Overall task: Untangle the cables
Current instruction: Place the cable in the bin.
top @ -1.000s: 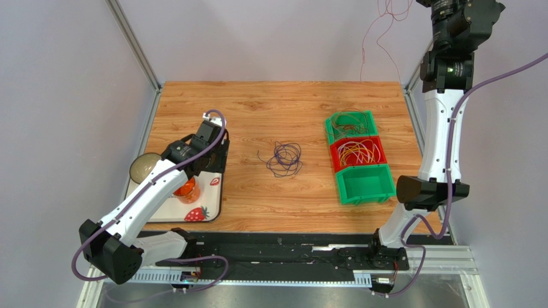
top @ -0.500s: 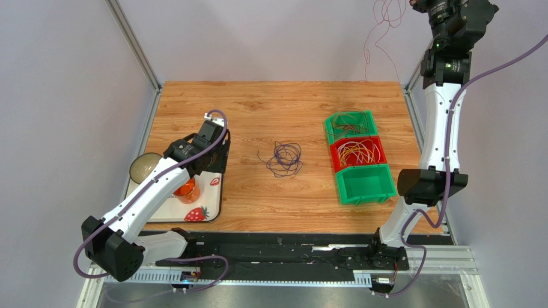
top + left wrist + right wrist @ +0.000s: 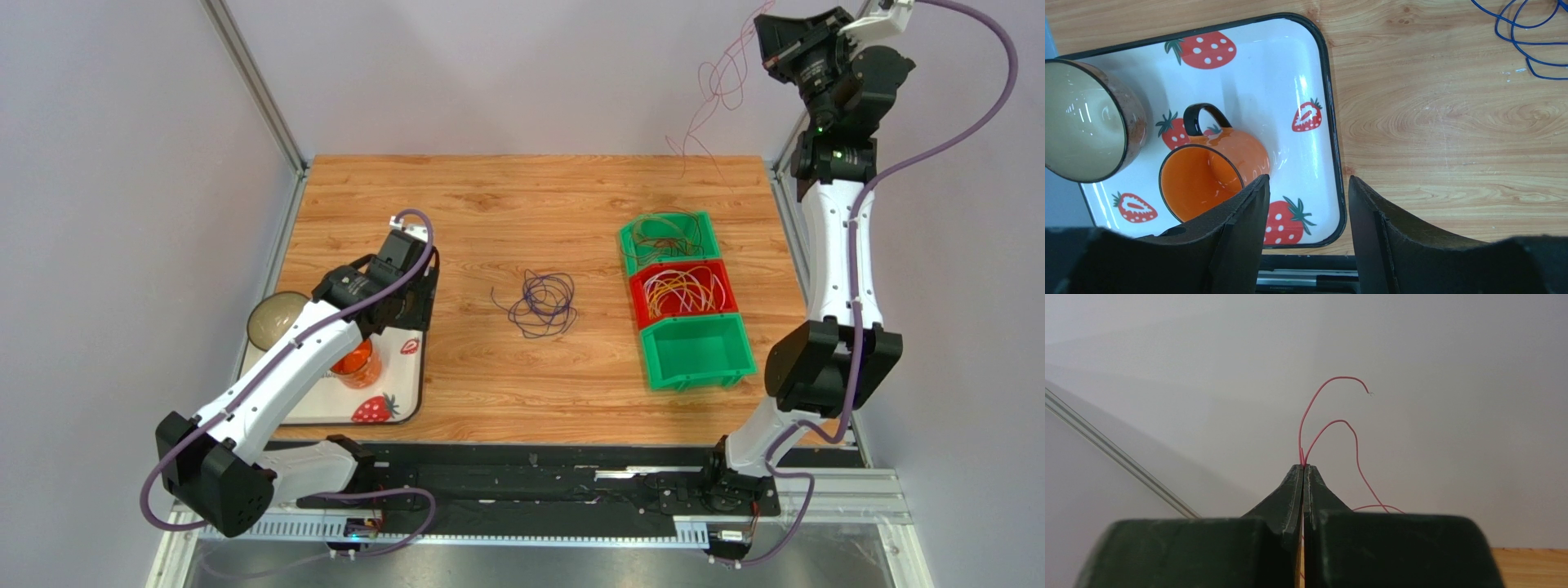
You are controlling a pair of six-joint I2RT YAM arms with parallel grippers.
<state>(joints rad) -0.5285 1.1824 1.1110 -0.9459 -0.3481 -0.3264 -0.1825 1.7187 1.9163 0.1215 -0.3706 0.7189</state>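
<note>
Dangling from right pincer [image 3: 1303, 468] — red cable [image 3: 1344, 421]

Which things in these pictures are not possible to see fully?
Top view: the left arm hides part of the orange mug.
Left wrist view: the top edge cuts off the purple cable coil.
Right wrist view: the shut fingers hide the red wire's lower part.
Top view: wires in the far green bin, too thin to count.

Honey-brown wood grain across the worktop [image 3: 515, 196]. At lower left, white tray [image 3: 1328, 92] with red strawberries (green leaves, white pips) and black rim; orange mug [image 3: 1229, 156], black handle; bowl [image 3: 1082, 128] speckled brown outside, cream inside. Mid-frame, purple cable coil [image 3: 542, 301]. At right, upper green bin [image 3: 629, 239], red bin [image 3: 732, 294], lower green bin [image 3: 699, 352]. Thin red strand [image 3: 1333, 383] in black right gripper [image 3: 1303, 471].
</note>
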